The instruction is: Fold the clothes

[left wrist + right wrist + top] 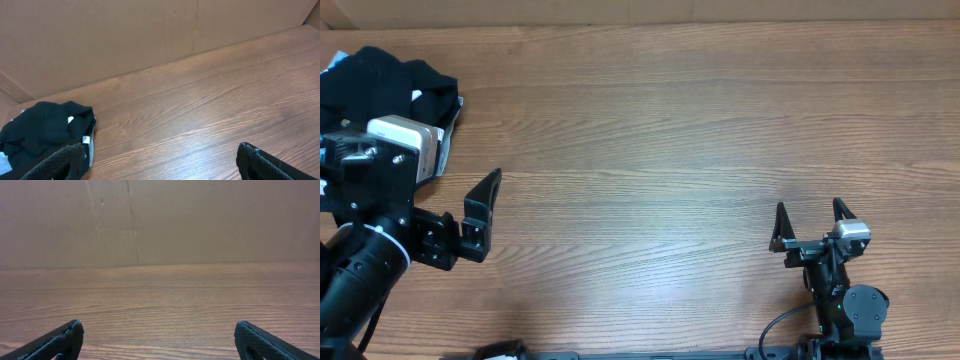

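A crumpled pile of black clothes (pixel 382 78) lies at the table's far left corner, with white labels and a pale garment edge showing. It also shows in the left wrist view (pixel 44 127), low on the left. My left gripper (pixel 466 170) is open and empty just right of and in front of the pile; in its wrist view (pixel 160 156) the left finger overlaps the pile's edge. My right gripper (pixel 808 206) is open and empty near the front right, over bare wood (pixel 159 330).
The wooden table (pixel 670 130) stretches between the two arms. A brown cardboard wall (pixel 125 35) stands along the table's far edge; it also fills the back of the right wrist view (pixel 200 220).
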Controlling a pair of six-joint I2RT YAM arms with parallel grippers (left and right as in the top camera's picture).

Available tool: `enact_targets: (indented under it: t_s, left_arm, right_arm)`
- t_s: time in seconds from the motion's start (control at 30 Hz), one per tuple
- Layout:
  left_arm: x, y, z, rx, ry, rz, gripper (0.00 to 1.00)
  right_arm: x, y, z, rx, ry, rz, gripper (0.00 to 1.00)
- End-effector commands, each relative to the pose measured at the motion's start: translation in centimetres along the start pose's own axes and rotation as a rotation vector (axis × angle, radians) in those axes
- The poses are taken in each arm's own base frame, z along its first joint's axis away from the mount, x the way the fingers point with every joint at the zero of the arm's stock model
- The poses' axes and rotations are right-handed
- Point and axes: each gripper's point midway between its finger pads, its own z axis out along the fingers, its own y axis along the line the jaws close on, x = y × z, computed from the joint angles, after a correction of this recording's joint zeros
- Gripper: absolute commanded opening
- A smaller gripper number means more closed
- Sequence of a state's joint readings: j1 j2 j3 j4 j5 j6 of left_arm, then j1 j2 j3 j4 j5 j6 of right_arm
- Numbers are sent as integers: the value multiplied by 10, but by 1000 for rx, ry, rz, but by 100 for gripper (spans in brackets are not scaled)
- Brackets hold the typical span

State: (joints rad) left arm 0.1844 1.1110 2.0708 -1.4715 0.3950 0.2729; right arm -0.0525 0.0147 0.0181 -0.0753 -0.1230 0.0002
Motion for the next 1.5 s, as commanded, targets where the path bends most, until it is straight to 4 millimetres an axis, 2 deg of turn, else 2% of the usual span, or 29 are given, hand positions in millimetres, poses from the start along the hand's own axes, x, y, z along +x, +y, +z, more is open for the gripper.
enact_targets:
  t_s: [0.0,0.6,0.7,0.9,1.0,1.13,1.23,1.47]
  left_arm:
    - [0,-1,-2,-1,-4,20,100]
    - [0,-2,-1,4,-2,22,100]
    - [5,-1,0,-2,20,34,100]
    - [-22,5,11,-46,-138,77,100]
    - [-21,12,23,-83,-208,44,100]
    - [0,31,48,-172,-290,-34,100]
    - [22,32,66,-182,-350,-26,100]
    - [103,20,86,-178,-420,-73,100]
  right_arm:
    - [1,-3,0,15,-9,-2,100]
    - [1,-3,0,15,-8,-2,100]
    - [1,-3,0,15,-8,-2,100]
    - [1,-3,0,14,-8,-2,100]
    - [1,-3,0,15,-8,-2,100]
    - [1,-3,0,15,-8,-2,100]
    - [1,-3,0,14,-8,-2,100]
    - [1,-3,0,14,-8,-2,100]
